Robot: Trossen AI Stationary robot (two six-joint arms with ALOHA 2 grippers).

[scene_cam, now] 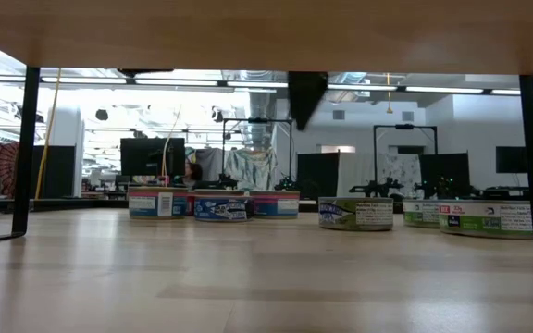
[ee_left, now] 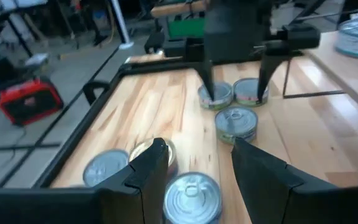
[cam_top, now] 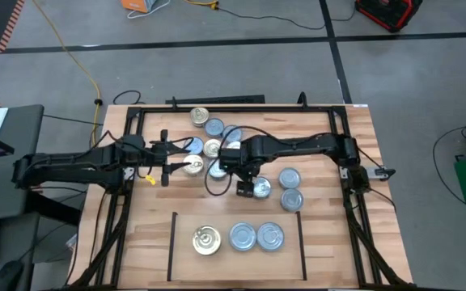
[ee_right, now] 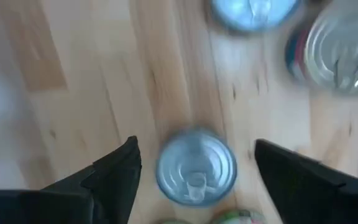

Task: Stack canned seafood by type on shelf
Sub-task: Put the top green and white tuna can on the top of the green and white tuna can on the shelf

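High view: the shelf (cam_top: 237,217), a black-lined rectangle on the wooden surface (cam_top: 330,153), holds three tins in a row: a gold-topped tin (cam_top: 206,240) at the left, then two silver-topped tins (cam_top: 243,236) (cam_top: 270,236). A loose cluster of tins (cam_top: 209,125) lies at the middle of the surface, and two further silver tins (cam_top: 290,189) lie to its right. The right tool (cam_top: 251,189) hangs over the surface beyond the shelf, at the cluster's right side. The left tool (cam_top: 186,157) is held high over the cluster's left edge.

Low view: several tins (scene_cam: 220,205) stand in a line on the surface. A dark tool finger hangs down at the upper middle.

Left wrist view: the left tool (ee_left: 197,163) has its fingers (ee_left: 151,171) partly spread, empty, with a silver tin (ee_left: 191,198) below the gap.

Right wrist view: the right tool (ee_right: 194,163) is spread wide and holds nothing; a silver-topped tin (ee_right: 196,167) lies on the surface between its fingers (ee_right: 114,171), untouched.
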